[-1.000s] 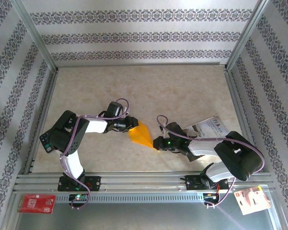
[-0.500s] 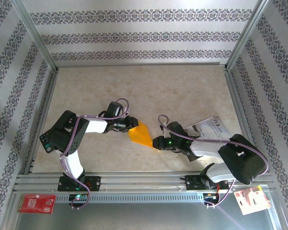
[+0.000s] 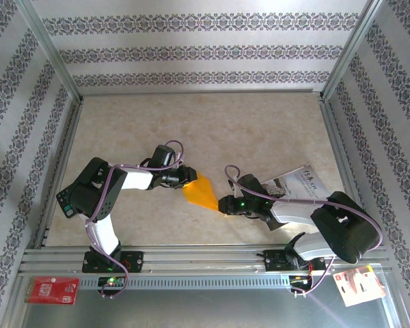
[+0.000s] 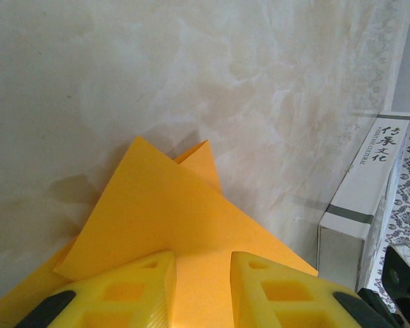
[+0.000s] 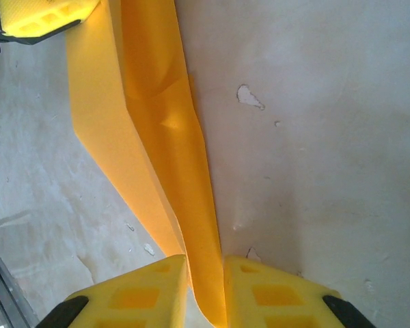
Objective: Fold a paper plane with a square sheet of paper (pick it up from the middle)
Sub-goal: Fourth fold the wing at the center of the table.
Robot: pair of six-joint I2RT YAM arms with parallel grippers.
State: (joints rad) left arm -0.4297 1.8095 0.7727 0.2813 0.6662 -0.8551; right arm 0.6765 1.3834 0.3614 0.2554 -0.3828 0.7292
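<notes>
Between the right gripper's [image 5: 205,263] yellow fingers, set narrowly apart, runs a raised fold of the orange paper [image 5: 157,123]; whether they pinch it is hard to tell. Opposite, the left gripper [image 4: 203,263] rests its slightly parted fingers on the paper's wide end. Both arms reach low and inward, meeting over the mottled beige table [image 3: 212,130]. A booklet [image 3: 301,183] lies by the right arm, with patterned walls [image 3: 205,51] around.

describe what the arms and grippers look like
The left arm and right arm both have white links between bulky black joints. A thin purple cable loops along each. A small green light glows on the right arm. The left gripper and right gripper have blocky yellow fingers with hollow cut-outs and black pieces at their outer edges.
</notes>
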